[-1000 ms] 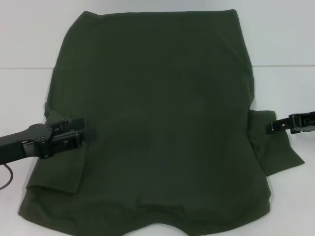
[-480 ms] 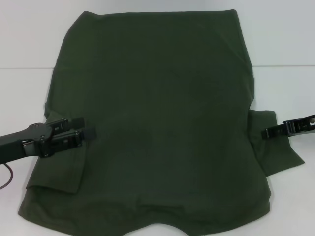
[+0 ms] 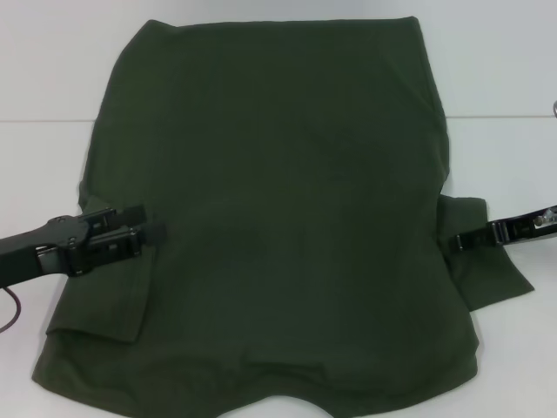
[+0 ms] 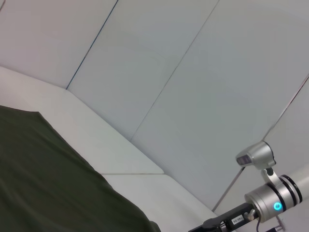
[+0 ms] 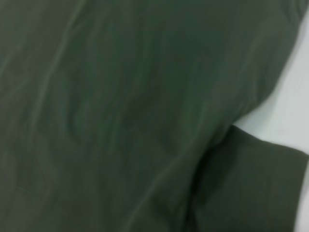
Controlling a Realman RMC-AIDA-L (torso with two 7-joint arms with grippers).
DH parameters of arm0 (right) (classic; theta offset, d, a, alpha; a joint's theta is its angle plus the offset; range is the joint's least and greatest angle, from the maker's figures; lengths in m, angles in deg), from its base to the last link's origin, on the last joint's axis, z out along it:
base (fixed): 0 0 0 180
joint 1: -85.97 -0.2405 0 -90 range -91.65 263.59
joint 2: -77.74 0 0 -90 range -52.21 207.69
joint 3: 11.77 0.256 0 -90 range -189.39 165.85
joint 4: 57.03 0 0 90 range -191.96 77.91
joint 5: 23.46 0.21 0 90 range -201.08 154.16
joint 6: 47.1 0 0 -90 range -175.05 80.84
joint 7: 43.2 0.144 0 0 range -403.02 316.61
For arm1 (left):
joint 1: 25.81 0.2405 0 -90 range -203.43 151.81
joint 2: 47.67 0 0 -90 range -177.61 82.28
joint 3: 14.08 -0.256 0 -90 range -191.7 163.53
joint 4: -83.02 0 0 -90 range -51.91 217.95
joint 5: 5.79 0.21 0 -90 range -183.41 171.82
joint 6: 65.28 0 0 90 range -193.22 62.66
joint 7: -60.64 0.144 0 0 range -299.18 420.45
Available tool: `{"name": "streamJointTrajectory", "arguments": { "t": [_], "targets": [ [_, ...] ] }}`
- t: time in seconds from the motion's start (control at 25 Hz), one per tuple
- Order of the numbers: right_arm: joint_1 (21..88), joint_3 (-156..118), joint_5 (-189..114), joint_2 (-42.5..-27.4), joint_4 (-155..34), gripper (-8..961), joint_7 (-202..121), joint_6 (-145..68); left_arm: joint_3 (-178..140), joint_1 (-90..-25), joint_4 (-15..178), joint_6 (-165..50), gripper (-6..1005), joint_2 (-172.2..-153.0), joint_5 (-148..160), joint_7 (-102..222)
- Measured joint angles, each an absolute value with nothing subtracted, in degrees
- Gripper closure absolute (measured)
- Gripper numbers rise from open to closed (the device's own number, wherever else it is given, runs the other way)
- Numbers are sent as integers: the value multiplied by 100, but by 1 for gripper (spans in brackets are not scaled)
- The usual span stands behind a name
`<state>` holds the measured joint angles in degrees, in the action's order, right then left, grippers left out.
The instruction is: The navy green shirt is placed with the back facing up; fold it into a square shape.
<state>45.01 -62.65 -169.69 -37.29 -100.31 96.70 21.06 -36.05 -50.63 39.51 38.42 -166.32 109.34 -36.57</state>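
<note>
1. Since a second ago, the right pincer [image 3: 454, 243] has slid inward and lower, from over the middle of the sleeve to near the seam where the right sleeve meets the body; the left pincer [image 3: 150, 225] has shifted only slightly.
2. Spread flat on the white table [image 3: 43, 165], the navy green shirt [image 3: 278, 200] lies with its plain side up, the hem toward the far edge and the neckline toward the robot.
3. On the left side, the sleeve is already folded in over the body and lies as a flap under the left arm.
4. At the inner edge of that flap, the left pincer hovers or rests on the cloth with its two black fingers [image 3: 130, 213] a little apart; whether any cloth sits between them I cannot tell.
5. On the right side, the sleeve still sticks out sideways onto the table.
6. Over that sleeve's inner end, the right pincer points toward the body; whether it is parted or closed, and whether it has hold of cloth, I cannot tell.
7. From the right wrist view, only dark green cloth [image 5: 120, 111] fills the picture, with the sleeve and a sliver of table at one corner.
</note>
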Motion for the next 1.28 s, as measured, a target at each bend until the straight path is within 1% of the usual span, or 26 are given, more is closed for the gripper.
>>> {"name": "streamJointTrajectory", "arguments": {
  "t": [0.12, 0.24, 0.4, 0.8, 0.92, 1.04, 1.28],
  "targets": [
    [4523, -6219, -16743, -3722, -10143, 191, 9636, 2397, -3605, -5061, 3951, 3842, 187, -16632, 10934, -3657],
    [4599, -6106, -16476, -3671, -10230, 193, 9563, 2632, -3605, -5060, 3951, 3843, 187, -16634, 10934, -3656],
    [4619, -6054, -16576, -3649, -10128, 195, 9558, 2554, -3603, -5059, 3951, 3843, 187, -16639, 10934, -3657],
    [4648, -6032, -16914, -3657, -10028, 200, 9593, 2376, -3535, -5059, 3951, 3843, 187, -16646, 10934, -3657],
    [4642, -6029, -16912, -3683, -10035, 202, 9583, 2323, -3535, -5055, 3951, 3843, 188, -16664, 10934, -3657],
    [4593, -6053, -16906, -3760, -10021, 204, 9547, 2240, -3535, -5044, 3951, 3843, 188, -16679, 10935, -3656],
    [4542, -6063, -16898, -3791, -10018, 207, 9554, 2247, -3535, -5042, 3951, 3843, 188, -16688, 10935, -3656]
  ]
}}
